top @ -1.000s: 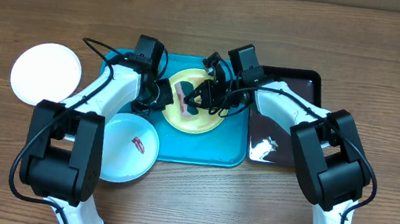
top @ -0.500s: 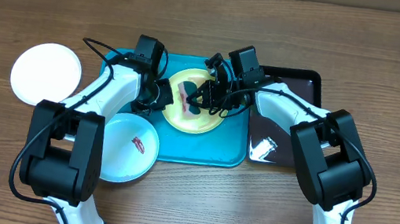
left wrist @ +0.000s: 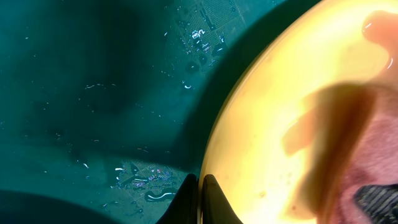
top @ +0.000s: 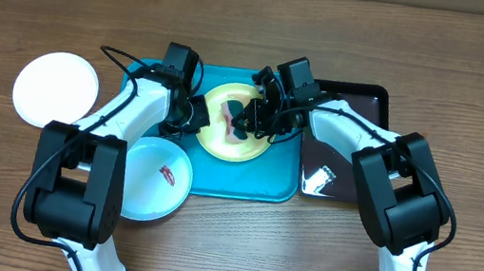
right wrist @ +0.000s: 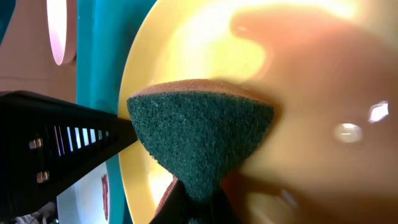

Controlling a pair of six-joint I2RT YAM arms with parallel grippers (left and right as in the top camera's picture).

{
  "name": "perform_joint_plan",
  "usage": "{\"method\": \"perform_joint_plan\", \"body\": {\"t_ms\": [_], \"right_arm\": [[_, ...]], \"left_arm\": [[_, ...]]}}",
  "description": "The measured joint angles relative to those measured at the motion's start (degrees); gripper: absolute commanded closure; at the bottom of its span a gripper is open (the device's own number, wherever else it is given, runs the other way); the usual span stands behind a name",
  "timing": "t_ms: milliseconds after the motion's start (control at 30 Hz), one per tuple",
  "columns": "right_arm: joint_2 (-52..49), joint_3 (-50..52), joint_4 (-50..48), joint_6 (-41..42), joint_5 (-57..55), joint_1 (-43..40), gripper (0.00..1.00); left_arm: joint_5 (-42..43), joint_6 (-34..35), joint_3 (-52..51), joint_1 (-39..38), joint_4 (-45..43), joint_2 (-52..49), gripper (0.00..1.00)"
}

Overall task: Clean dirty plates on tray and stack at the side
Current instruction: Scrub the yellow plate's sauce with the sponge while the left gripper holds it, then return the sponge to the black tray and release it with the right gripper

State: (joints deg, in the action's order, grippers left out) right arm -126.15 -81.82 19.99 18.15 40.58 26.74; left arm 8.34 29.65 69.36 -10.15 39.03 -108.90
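1. Directly beneath the right pincer [top: 250, 116] lies the yellow-green plate [top: 230, 148], flat on the turquoise tray [top: 245, 179]. That pincer pinches a green sponge [right wrist: 199, 134] against the plate's face.
2. Left pincer [left wrist: 200, 198], pressed together, sits at the plate's left rim, bracing it, I'd say.
3. Blue plate [top: 154, 175], smear showing, lies nearer the left pincer, overlapping the tray's edge. White plate [top: 56, 91] rests on the table [top: 482, 75], further left.
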Motion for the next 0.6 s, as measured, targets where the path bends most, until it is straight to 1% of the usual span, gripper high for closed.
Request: {"method": "perform_joint_plan", "body": {"t_ms": [333, 600], "right_arm": [[0.0, 0.0, 0.2, 0.0, 2.0, -4.6, 0.96], [0.7, -1.6, 1.1, -0.9, 10.5, -4.6, 0.96]], "left_arm": [[0.0, 0.0, 0.0, 0.0, 0.0, 0.0, 0.96], [0.0, 0.0, 0.0, 0.0, 0.0, 0.0, 0.96]]}}
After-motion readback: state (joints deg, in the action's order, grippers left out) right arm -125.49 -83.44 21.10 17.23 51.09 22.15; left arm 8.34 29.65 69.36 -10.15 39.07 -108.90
